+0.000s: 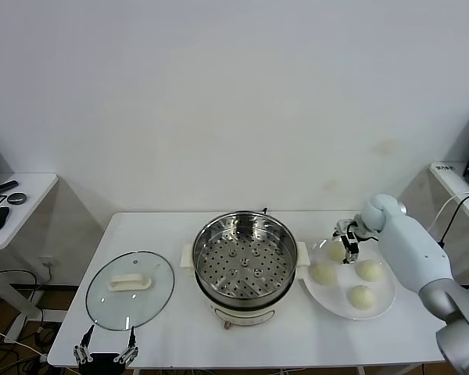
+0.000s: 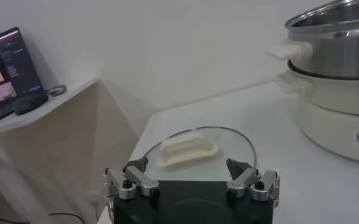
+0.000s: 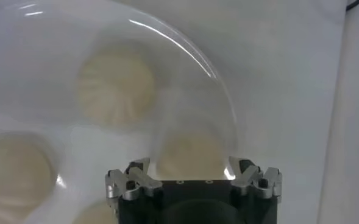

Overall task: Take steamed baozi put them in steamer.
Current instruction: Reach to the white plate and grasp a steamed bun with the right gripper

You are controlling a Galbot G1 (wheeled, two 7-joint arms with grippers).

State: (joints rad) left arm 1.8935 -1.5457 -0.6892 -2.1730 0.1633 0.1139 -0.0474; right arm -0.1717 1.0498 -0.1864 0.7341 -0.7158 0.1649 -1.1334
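Your right gripper (image 1: 349, 244), jaws spread wide, hovers over the rear baozi (image 1: 335, 250) on the white plate (image 1: 379, 307); nothing is held. All four steamed baozi (image 1: 361, 296) sit there, beside the empty steamer (image 1: 245, 258). Risk: soft dough may dent, or slip if gripped off-centre. The left gripper (image 1: 105, 357), also spread, idles near the glass lid (image 1: 130, 289) at the tabletop (image 1: 164, 226) edge.

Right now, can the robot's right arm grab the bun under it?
Probably yes: the open right gripper hovers right over the back baozi on the white plate, with nothing between them.
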